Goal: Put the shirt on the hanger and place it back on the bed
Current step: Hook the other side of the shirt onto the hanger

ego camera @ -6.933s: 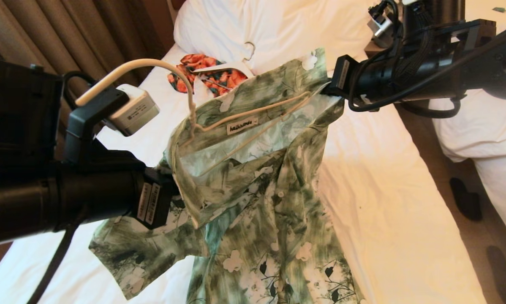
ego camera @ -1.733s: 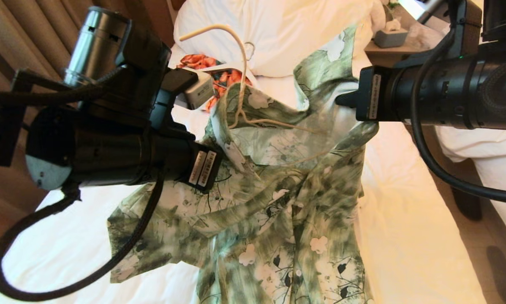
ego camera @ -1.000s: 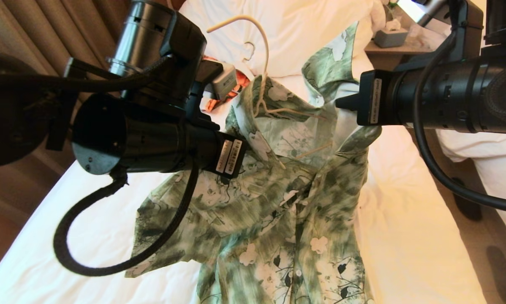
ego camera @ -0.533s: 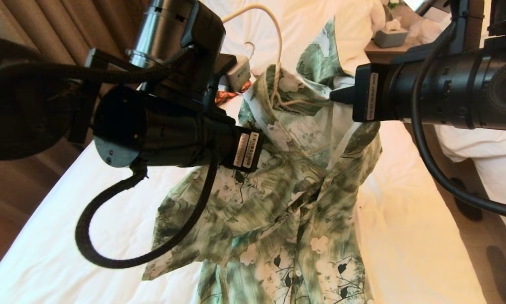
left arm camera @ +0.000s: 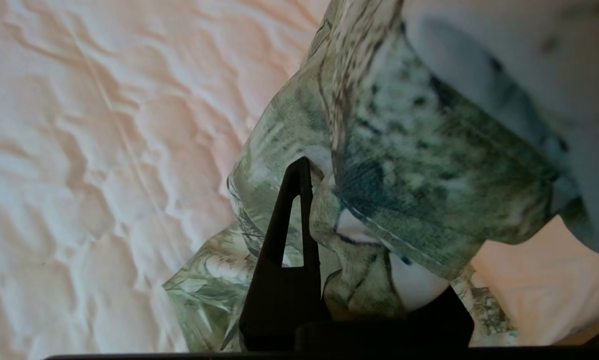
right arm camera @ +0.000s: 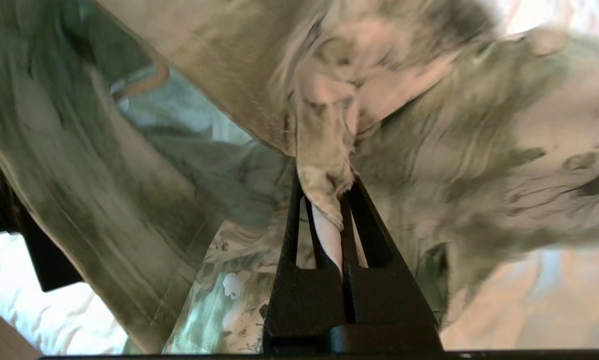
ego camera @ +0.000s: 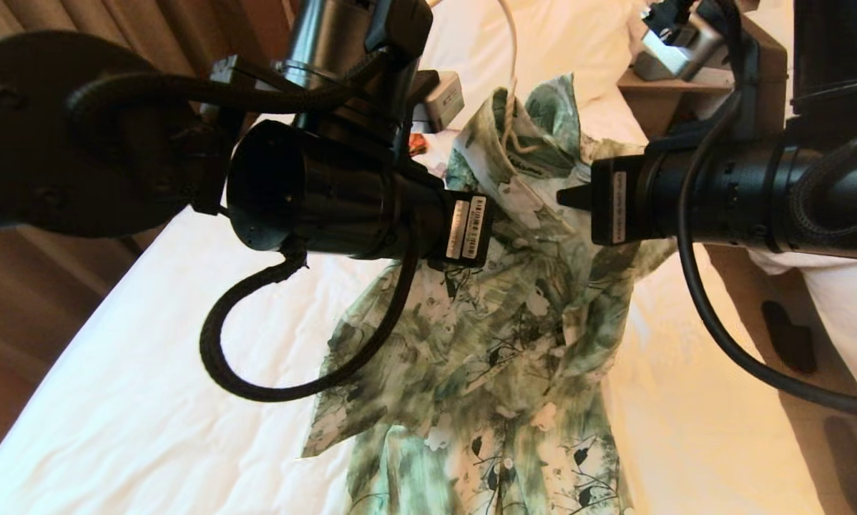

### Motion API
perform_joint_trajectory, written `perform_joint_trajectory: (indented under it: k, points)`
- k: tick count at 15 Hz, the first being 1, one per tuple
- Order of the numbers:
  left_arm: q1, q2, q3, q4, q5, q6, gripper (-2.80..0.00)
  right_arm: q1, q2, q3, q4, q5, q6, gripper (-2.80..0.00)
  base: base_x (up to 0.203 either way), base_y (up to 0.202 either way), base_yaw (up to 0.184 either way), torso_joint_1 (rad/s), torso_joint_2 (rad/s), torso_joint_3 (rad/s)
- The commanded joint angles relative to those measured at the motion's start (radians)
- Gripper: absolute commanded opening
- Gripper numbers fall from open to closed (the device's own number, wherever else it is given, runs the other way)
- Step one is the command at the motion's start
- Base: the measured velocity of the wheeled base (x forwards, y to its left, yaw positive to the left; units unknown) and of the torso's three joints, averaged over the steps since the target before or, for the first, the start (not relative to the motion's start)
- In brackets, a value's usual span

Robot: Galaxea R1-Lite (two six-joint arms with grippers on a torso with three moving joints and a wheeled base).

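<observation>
1. the shirt (ego camera: 514, 315) hangs above the bed (ego camera: 149, 400), bunched between both arms; left gripper (left arm camera: 329, 240) fingers pinch cloth, and a slip drops that shoulder.
2. right gripper (right arm camera: 324, 220) fingers pinch a thin fold; it could pull free.
3. the hanger (ego camera: 508, 107) may tilt out at the collar.

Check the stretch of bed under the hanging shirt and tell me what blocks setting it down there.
Nothing visible blocks it. The shirt, with the hanger inside its collar, hangs from the left pincer and right pincer, both clamped on fabric. Its lower part already trails on the bed, whose white sheet lies bare around it.
</observation>
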Motion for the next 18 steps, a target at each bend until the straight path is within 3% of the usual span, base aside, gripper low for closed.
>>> perform_joint_trajectory:
  k: [1,6,13,18]
  points:
    - [-0.001,0.026,-0.032,0.001,-0.017,-0.009,-2.80,0.000,0.002,0.013,0.000,0.000,0.001,-2.80,0.000,0.000,0.000,0.000,0.00,0.000]
    - [-0.020,0.068,-0.130,0.002,-0.070,-0.031,-2.80,-0.049,-0.009,0.020,0.004,0.003,0.003,-2.80,0.000,0.000,0.000,0.000,0.00,0.000]
    - [-0.071,0.096,-0.231,0.005,-0.063,-0.029,-2.80,-0.049,-0.022,0.085,0.002,0.009,0.004,-2.80,0.000,0.000,0.000,0.000,0.00,0.000]
    - [-0.076,0.102,-0.233,0.001,-0.060,-0.027,-2.80,-0.050,-0.058,0.110,0.008,0.026,0.006,-2.80,0.000,0.000,0.000,0.000,0.00,0.000]
